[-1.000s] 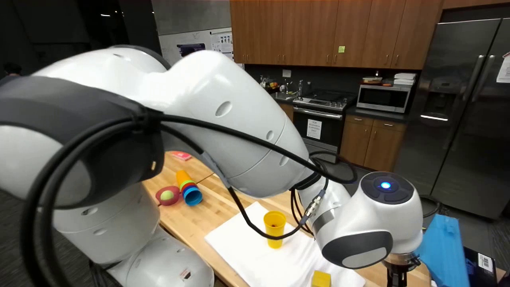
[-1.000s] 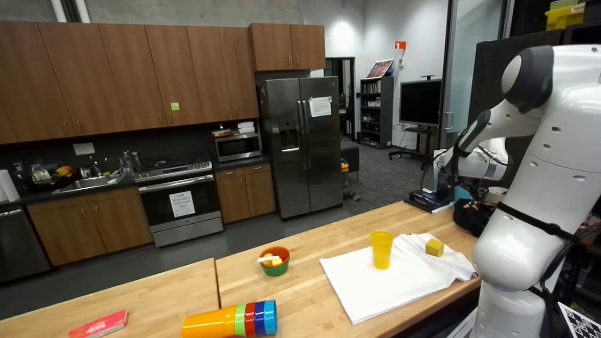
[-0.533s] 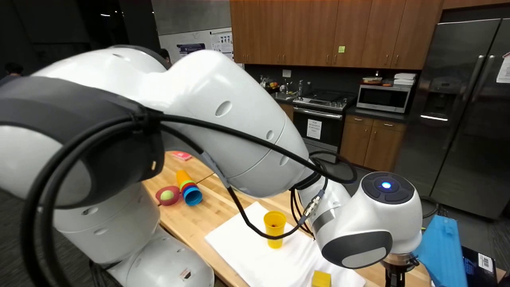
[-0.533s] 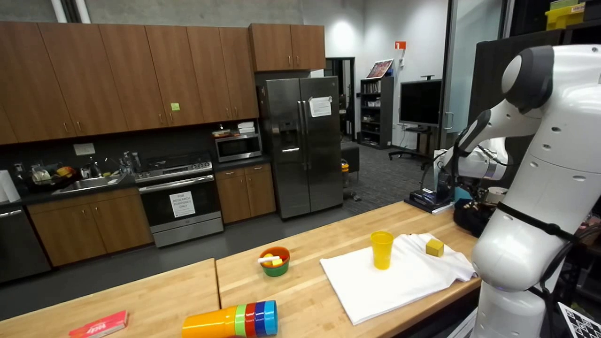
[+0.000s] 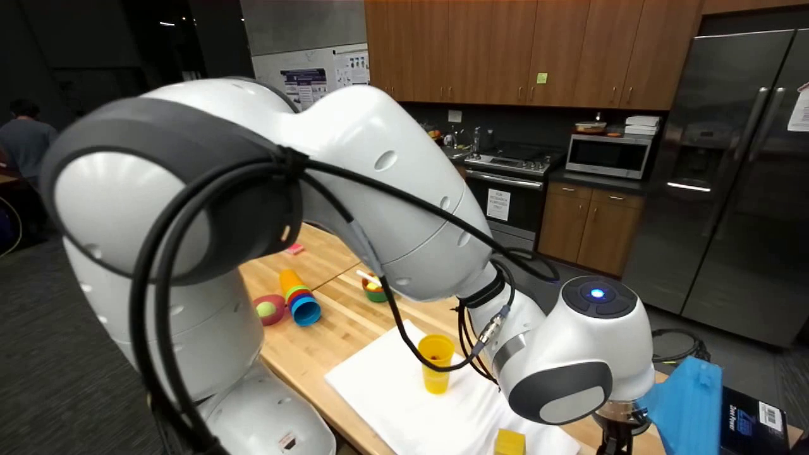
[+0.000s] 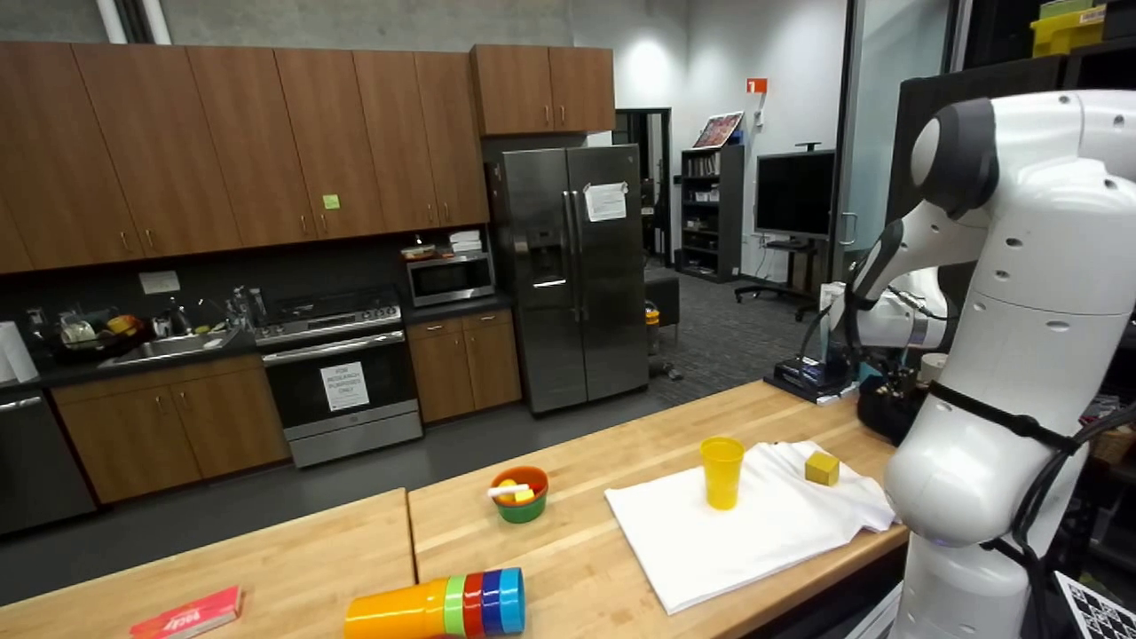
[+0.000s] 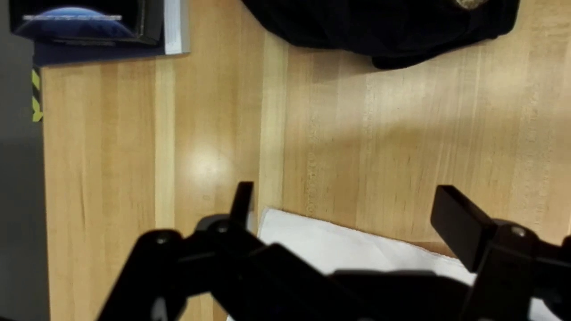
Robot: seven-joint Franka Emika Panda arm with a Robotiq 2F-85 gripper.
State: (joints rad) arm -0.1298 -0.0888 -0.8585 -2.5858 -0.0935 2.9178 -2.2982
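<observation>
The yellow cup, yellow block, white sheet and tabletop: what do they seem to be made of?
Yellow cup: probably plastic, with thin, smooth, evenly coloured walls.
Yellow block: matt, since no highlight shows; wood, foam or plastic, I can't tell.
White sheet: matt fabric, by its soft creases.
Tabletop: wood, its strips showing grain; perhaps satin-finished, as light glints off it.

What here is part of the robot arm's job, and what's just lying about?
Probably part of the job:
white cloth, near the open gripper
yellow block, on it
yellow cup, upright on it

Probably just lying about:
stacked cups, on their side
orange-and-green bowl
red packet
black box
</observation>
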